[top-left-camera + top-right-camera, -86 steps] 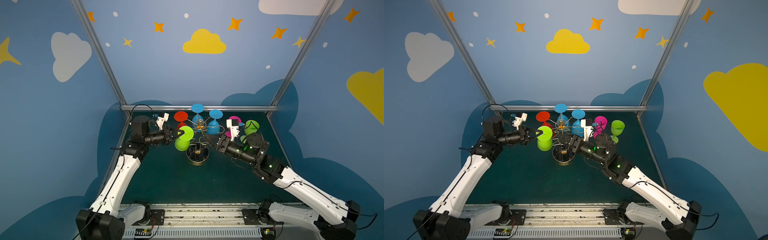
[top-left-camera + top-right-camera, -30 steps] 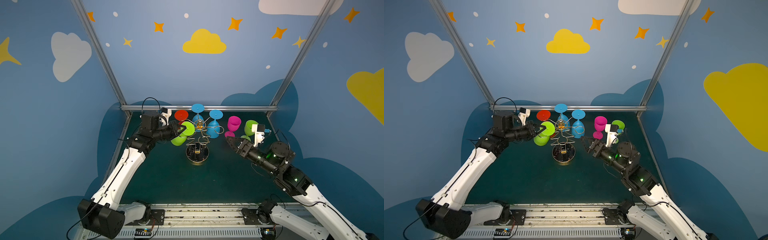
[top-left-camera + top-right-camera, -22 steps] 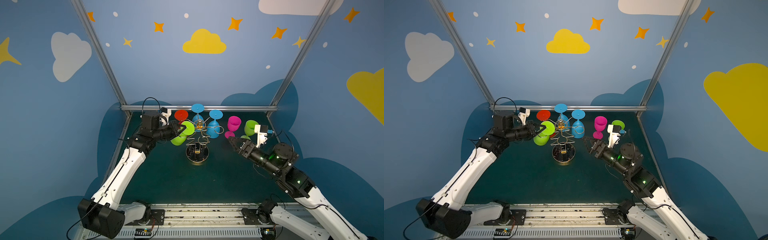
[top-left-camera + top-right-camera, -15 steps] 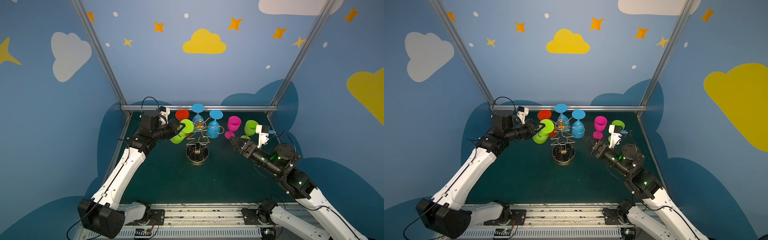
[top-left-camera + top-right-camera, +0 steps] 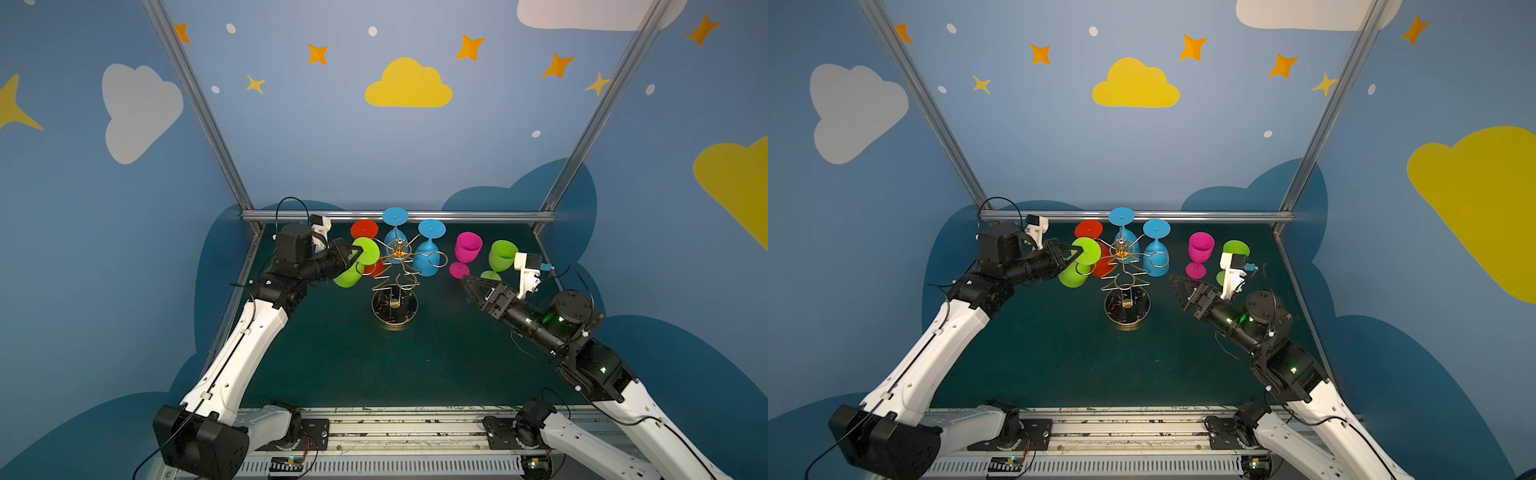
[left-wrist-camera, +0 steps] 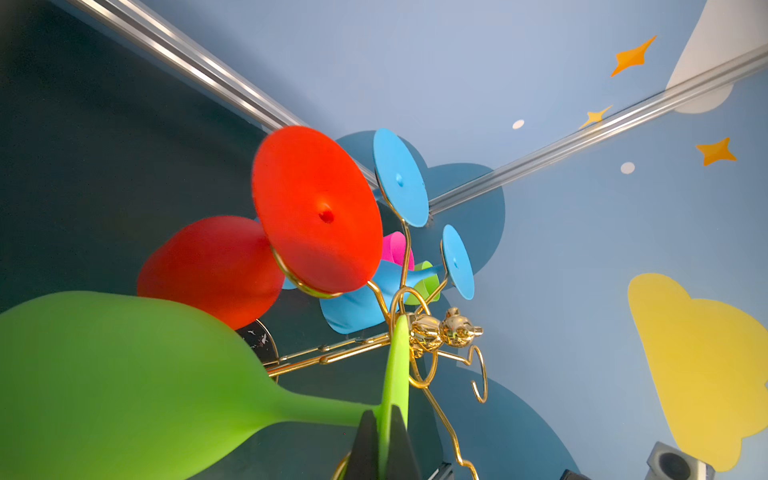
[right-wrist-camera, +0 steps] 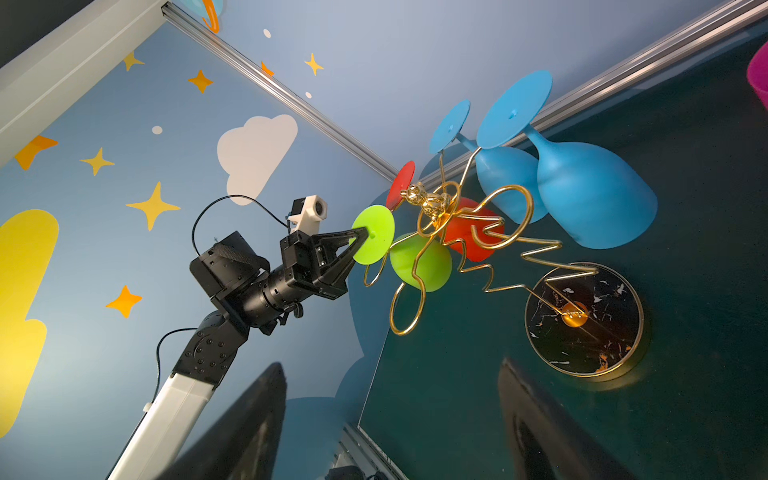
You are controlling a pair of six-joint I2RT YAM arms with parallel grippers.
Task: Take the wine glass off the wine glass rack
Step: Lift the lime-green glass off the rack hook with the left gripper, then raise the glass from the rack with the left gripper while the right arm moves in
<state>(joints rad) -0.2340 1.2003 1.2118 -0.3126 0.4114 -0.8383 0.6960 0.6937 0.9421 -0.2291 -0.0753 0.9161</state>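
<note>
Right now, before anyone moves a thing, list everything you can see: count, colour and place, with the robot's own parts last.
wine glass rack: one, gold wire on a dark round base, mid table
red wine glass: one, red, hanging upside down on the rack
blue wine glasses: two, blue, hanging upside down on the rack
held green wine glass: one, green, tilted at the rack's left
pink wine glass: one, pink, upright right of the rack
standing green wine glass: one, green, upright beside the pink one
table: one, dark green
left gripper: black, shut on the held glass's foot
right gripper: black, open, empty
</note>
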